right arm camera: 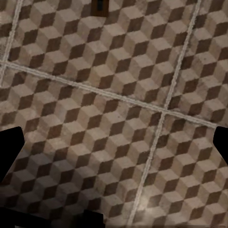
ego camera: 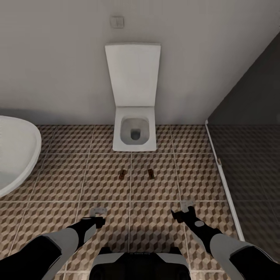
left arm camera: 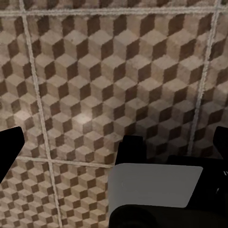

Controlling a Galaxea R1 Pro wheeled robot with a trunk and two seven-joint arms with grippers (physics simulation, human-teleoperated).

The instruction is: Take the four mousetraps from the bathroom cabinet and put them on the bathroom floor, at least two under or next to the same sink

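Two small brown mousetraps lie on the cube-patterned bathroom floor [ego camera: 58, 179] in front of the toilet, one [ego camera: 122, 174] to the left and one [ego camera: 150, 173] to the right, about a hand's width apart. One mousetrap [right arm camera: 100, 6] appears at the edge of the right wrist view. My left gripper [ego camera: 98, 212] [left arm camera: 114, 147] hovers open over bare tiles, short of the traps. My right gripper [ego camera: 186, 207] [right arm camera: 114, 147] is also open and holds nothing, nearer than the right trap and to its right. The cabinet is out of view; the sink is at the left.
A square white toilet [ego camera: 134, 134] with raised lid stands against the far wall. The oval white sink [ego camera: 15, 155] curves in at the left. A glass-walled shower with darker tiles [ego camera: 252, 175] bounds the right. My own base [ego camera: 140, 266] shows at the near edge.
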